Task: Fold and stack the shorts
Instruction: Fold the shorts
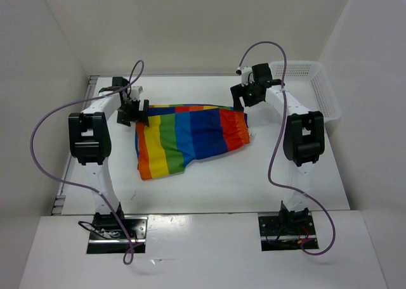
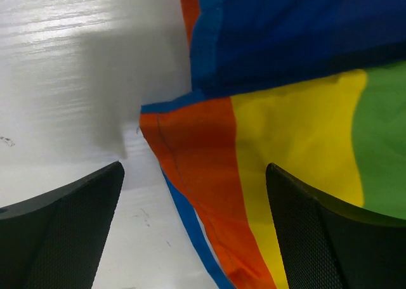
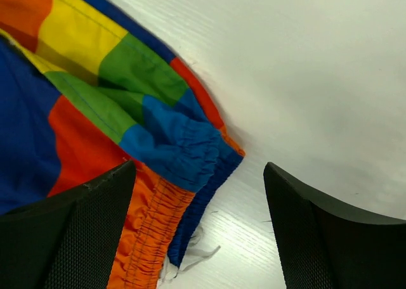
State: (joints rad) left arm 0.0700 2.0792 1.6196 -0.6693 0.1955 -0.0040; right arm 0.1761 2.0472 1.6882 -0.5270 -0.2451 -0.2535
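Note:
The rainbow-striped shorts [image 1: 190, 137] lie folded flat on the white table, leg hems at the left, gathered waistband at the right. My left gripper [image 1: 135, 113] hovers at the shorts' far left corner, open, nothing between its fingers; below it the orange and yellow hem [image 2: 216, 175] rests on the table. My right gripper [image 1: 241, 100] stands open just above the far right corner. In the right wrist view the orange and blue waistband [image 3: 184, 175] and a bit of white drawstring [image 3: 190, 254] lie loose between the spread fingers.
A white mesh basket [image 1: 317, 89] sits at the table's far right corner, beside the right arm. White walls close in the table on the left, back and right. Purple cables loop off both arms.

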